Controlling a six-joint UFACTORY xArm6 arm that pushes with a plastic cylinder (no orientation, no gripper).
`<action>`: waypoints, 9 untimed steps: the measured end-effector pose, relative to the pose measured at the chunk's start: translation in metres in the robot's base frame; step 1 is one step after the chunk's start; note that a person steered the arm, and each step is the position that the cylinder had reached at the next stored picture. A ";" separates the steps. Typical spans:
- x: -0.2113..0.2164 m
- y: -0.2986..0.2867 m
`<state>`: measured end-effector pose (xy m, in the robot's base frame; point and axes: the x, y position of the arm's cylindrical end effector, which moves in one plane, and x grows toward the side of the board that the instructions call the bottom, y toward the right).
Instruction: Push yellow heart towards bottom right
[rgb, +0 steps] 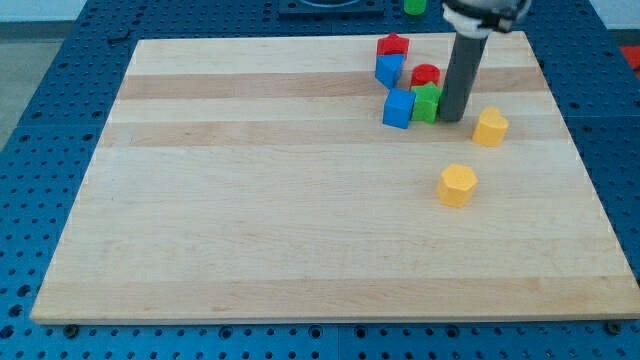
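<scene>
The yellow heart (490, 127) lies on the wooden board (250, 220) at the view's upper right. My tip (452, 121) rests on the board just to the left of the heart, a small gap apart. It stands right beside the green block (427, 103), on that block's right. A yellow hexagon block (457, 185) lies below and left of the heart.
A cluster sits left of my tip: a blue cube (398, 108), a red round block (425, 75), another blue block (389, 69) and a red block (393, 45). A green object (414, 6) lies off the board at the view's top.
</scene>
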<state>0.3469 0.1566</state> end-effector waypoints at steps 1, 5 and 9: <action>-0.033 0.023; 0.109 0.022; 0.063 0.068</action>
<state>0.4102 0.2249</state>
